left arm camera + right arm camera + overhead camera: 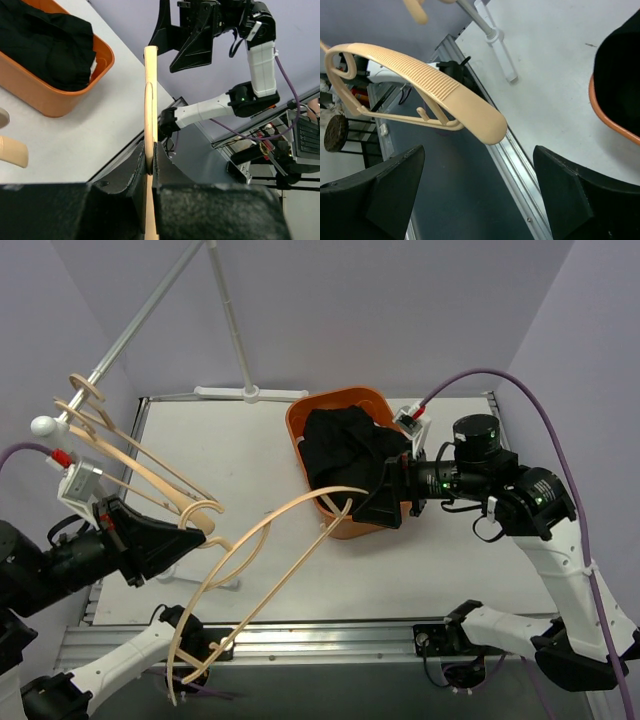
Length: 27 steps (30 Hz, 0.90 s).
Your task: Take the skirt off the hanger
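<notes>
The black skirt (345,445) lies bunched in the orange basket (300,415), off the hanger. The bare beige hanger (270,540) hangs in the air over the table's near edge. My left gripper (195,532) is shut on the hanger near its hook; in the left wrist view the hanger (150,100) shows edge-on, pinched between the jaws of the left gripper (149,160). My right gripper (365,505) is open and empty beside the basket's near rim. In the right wrist view the hanger's shoulder end (435,95) floats above the open right gripper (480,195), not touching it.
Several more beige hangers (100,420) hang on a white rack pole (130,330) at the far left, its foot (250,393) at the table's back. The metal front rail (330,640) runs along the near edge. The basket (55,102) and skirt (45,45) show in the left wrist view.
</notes>
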Tool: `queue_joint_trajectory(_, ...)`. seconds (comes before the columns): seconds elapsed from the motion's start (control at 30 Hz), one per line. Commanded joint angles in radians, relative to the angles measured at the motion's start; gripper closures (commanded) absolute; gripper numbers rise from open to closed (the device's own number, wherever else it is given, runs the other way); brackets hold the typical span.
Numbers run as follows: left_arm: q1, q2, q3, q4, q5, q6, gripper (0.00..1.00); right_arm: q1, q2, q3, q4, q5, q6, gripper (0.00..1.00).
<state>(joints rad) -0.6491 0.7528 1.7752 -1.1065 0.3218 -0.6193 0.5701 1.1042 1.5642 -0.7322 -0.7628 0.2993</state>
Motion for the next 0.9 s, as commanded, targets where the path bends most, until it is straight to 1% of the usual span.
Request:
queue_joint_trajectory(0.0,-0.001,-0.023,0.032,-0.012,0.060,-0.066,0.98,-0.003,-0.029,0.022,-0.046,-0.143,-0.026,0.15)
queue_joint_trajectory(0.1,-0.001,-0.026,0.036,-0.021,0.103,-0.091,0.98,-0.001,-0.032,0.020,-0.023,-0.226,-0.002,0.18)
queue_joint_trajectory(0.13,-0.001,-0.027,0.036,-0.019,0.115,-0.095,0.98,0.004,-0.032,0.022,-0.009,-0.275,0.003,0.19)
queue_joint_trajectory(0.27,-0.001,-0.044,0.026,-0.009,0.160,-0.128,0.98,0.042,-0.029,0.026,0.043,-0.340,0.069,0.20)
queue_joint_trajectory(0.37,0.000,-0.055,0.027,-0.007,0.171,-0.140,0.98,0.086,-0.027,0.022,0.109,-0.345,0.118,0.24)
queue_joint_trajectory(0.5,0.000,-0.061,0.035,-0.016,0.174,-0.146,0.98,0.160,-0.018,0.016,0.206,-0.346,0.217,0.35)
queue_joint_trajectory(0.57,-0.001,-0.059,0.041,-0.016,0.180,-0.146,0.98,0.188,-0.003,0.023,0.195,-0.351,0.216,0.35)
queue_joint_trajectory(0.67,-0.001,-0.050,0.049,-0.013,0.198,-0.142,0.98,0.218,0.008,0.026,0.171,-0.357,0.202,0.40)
queue_joint_trajectory(0.73,-0.001,-0.044,0.052,-0.013,0.206,-0.140,0.98,0.231,0.009,0.025,0.159,-0.359,0.201,0.50)
queue_joint_trajectory(0.77,-0.001,-0.043,0.052,-0.012,0.214,-0.138,0.98,0.235,0.009,0.022,0.157,-0.357,0.199,0.58)
queue_joint_trajectory(0.8,0.000,-0.043,0.053,-0.010,0.217,-0.138,0.98,0.243,0.009,0.020,0.152,-0.357,0.198,0.78)
queue_joint_trajectory(0.83,0.000,-0.043,0.053,-0.007,0.220,-0.138,0.98,0.244,0.006,0.017,0.152,-0.357,0.198,0.90)
queue_joint_trajectory(0.87,-0.001,-0.043,0.055,-0.006,0.223,-0.138,0.98,0.246,0.003,0.014,0.148,-0.356,0.198,0.99)
